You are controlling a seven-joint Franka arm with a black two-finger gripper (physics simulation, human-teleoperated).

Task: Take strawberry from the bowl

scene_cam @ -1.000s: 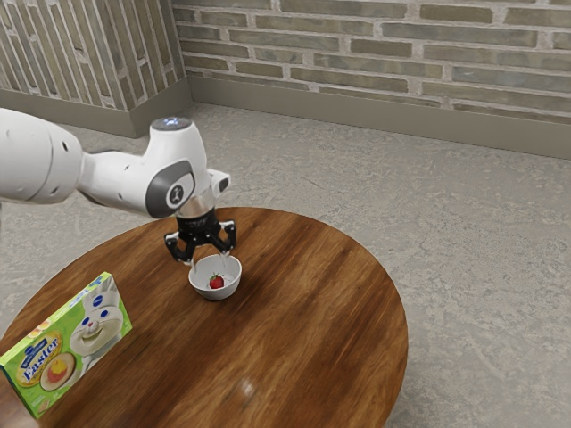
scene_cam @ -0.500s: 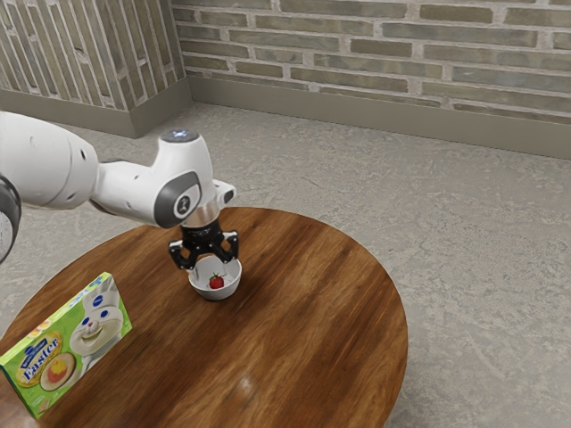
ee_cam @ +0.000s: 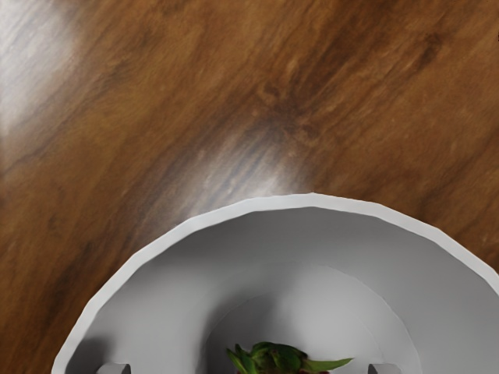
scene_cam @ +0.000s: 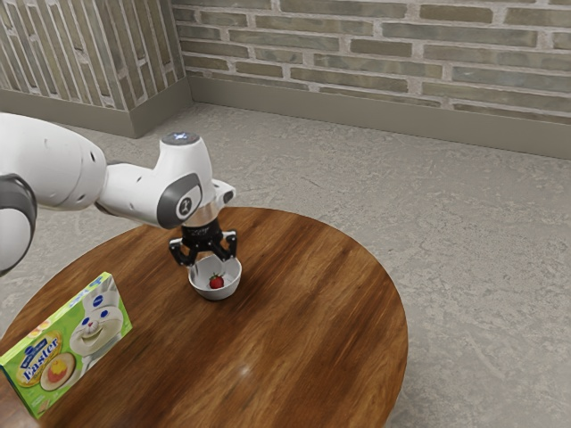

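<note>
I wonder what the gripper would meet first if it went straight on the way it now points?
The open gripper would probably meet the strawberry in the bowl, though depth is unclear.

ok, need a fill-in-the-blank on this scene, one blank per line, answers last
The strawberry is not outside the bowl but ____ it.
The claw isn't shut; it is ____.
The large word printed in blue on the box reads "____".
The leaves on the strawberry are coloured ____.

Missing words: inside; open; Easter; green.
</note>
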